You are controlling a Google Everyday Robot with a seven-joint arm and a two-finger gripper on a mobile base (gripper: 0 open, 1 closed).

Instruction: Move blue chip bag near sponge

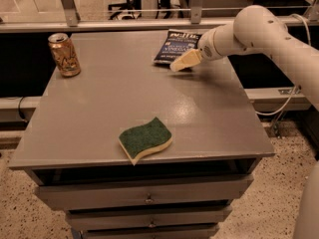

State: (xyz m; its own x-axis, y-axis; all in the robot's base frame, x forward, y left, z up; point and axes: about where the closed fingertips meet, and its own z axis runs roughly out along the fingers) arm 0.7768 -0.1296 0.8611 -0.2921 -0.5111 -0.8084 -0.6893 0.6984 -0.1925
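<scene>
Blue chip bag: the blue chip bag [174,45] lies flat at the far edge of the counter [99,103], right of centre, with its white lettering facing up.
Sponge: the sponge [144,138] sits green side up near the counter's front edge, well apart from the bag, with bare grey surface between them.
Gripper: the gripper [177,65] hangs at the bag's near right corner, its pale tip pointing down and left over the foil. Whether it touches the bag cannot be told.
Gripper state: open or closed cannot be told from this view.
Arm: the white arm [254,29] reaches in from the right, over the counter's right edge.
Bystander: a gold drink can [64,55] stands upright at the far left corner, well apart from both.
Step in hand: likely the reach to the bag, which looks unlifted; the carry is not yet begun.
Next move calls for: a firm hold on the crinkly foil, which may slip or buckle. Then comes a carry or drag toward the front, ending just beside the sponge without nudging it off the edge.
</scene>
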